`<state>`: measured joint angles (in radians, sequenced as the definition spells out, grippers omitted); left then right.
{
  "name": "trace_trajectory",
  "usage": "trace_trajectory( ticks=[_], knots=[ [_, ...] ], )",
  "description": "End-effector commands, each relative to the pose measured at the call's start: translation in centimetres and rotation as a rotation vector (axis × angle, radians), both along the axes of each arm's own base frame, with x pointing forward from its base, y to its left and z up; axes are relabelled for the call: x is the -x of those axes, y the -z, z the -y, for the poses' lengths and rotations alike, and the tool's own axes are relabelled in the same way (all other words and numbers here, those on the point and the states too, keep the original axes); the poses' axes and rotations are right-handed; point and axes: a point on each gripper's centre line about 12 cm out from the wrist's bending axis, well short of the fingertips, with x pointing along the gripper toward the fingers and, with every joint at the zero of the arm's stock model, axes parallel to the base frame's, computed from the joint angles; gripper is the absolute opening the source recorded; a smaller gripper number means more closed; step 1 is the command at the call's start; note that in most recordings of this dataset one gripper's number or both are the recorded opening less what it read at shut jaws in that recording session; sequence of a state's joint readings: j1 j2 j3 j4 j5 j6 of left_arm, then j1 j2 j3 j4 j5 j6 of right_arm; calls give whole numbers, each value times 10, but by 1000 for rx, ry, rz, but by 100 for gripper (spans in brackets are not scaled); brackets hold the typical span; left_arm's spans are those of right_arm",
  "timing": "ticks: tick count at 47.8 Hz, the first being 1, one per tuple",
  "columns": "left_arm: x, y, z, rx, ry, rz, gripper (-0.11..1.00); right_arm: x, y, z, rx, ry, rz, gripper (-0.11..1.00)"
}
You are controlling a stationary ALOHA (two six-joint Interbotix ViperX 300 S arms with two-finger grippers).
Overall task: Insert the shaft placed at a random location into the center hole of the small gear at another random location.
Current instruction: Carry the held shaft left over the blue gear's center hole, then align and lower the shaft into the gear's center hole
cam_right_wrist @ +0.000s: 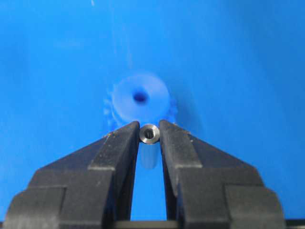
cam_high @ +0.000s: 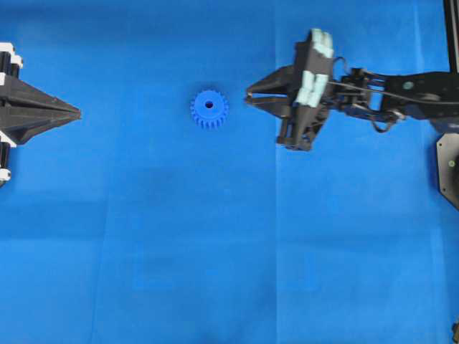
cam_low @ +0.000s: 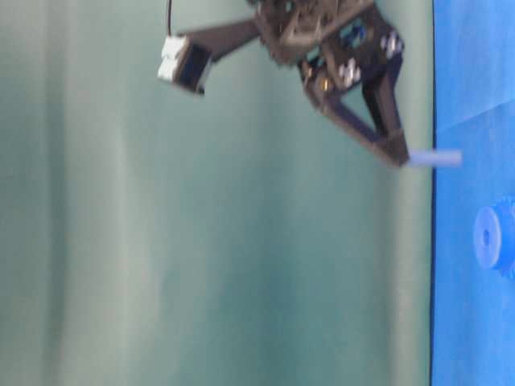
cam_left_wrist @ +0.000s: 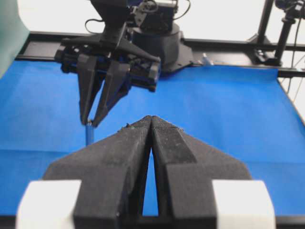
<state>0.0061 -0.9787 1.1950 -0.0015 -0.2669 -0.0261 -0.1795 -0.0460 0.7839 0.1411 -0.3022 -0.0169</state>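
Gripping the unmarked shaft (cam_right_wrist: 149,134), the right claw (cam_right_wrist: 149,136) hangs near the small gear (cam_right_wrist: 140,101).

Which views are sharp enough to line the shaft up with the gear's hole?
Right wrist view: the shaft is crisp in the right hand, the small gear behind it soft, its center hole still visible. Overhead view: evenly lit, sharp. Table-level view: blurred throughout.

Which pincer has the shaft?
The right pincer, near the small gear: the shaft sits pinched between its tips. The left pincer is shut on nothing.
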Motion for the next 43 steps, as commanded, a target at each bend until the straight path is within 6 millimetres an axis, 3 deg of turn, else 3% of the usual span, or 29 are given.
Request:
trace_trajectory(
  ticks=[1,14,31,43],
  knots=[
    [-2,-3,0,1,-1,9,0,-20,-17,1,12,-8,51,5],
    [-2,-2,0,3,-1,5,0,-51,-22,6,26,-18,65,5],
    [-2,-2,0,3,-1,6,0,-55,-22,6,29,-19,71,5],
    [-2,-2,0,3,-1,6,0,-58,-9,8,30,-14,63,5]
  ],
)
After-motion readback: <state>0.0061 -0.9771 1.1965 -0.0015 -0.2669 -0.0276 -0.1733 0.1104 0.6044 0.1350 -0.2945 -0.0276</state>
